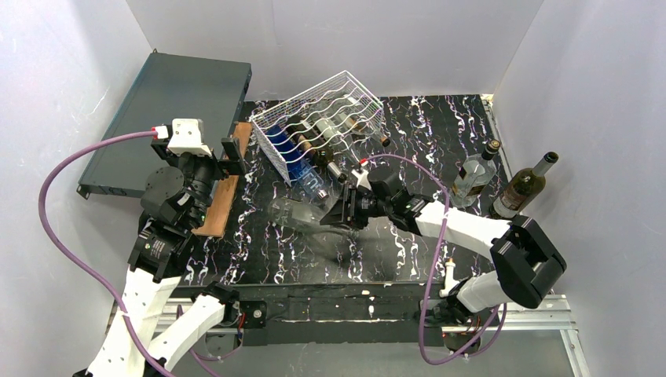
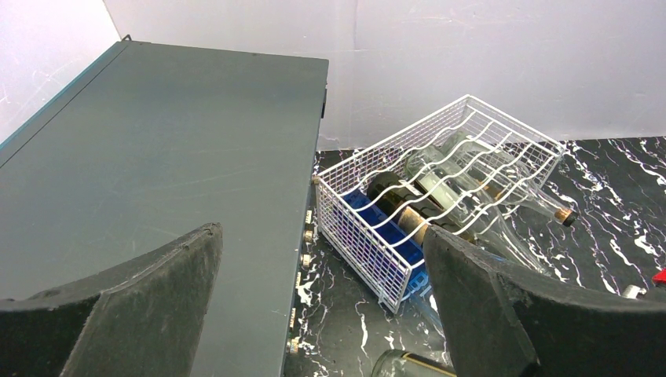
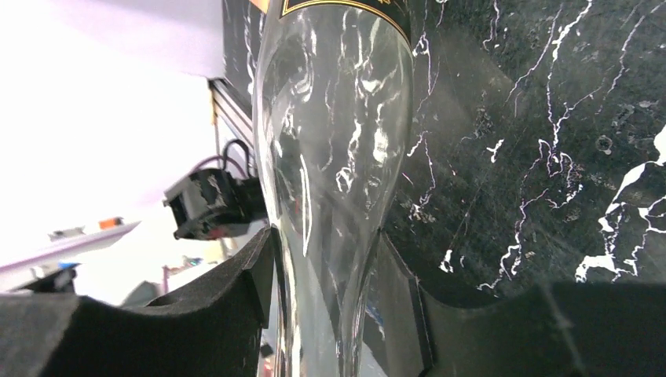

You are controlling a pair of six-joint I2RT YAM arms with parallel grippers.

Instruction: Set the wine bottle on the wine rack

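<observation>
Clear glass wine bottle (image 3: 334, 141), its base cut off in my wrist view, is held slanted above the black marbled bench (image 1: 440, 126), short of the white wire-grid wine rack (image 1: 326, 118). The right end effector (image 1: 341, 214) has its dark foam pads (image 3: 196, 314) pinching the neck. Left end effector (image 2: 322, 298) spread, empty.

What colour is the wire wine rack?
White; the wine rack shows best in the left wrist view.

White-black arms (image 1: 463, 224), purple cables (image 1: 118, 139)
</observation>
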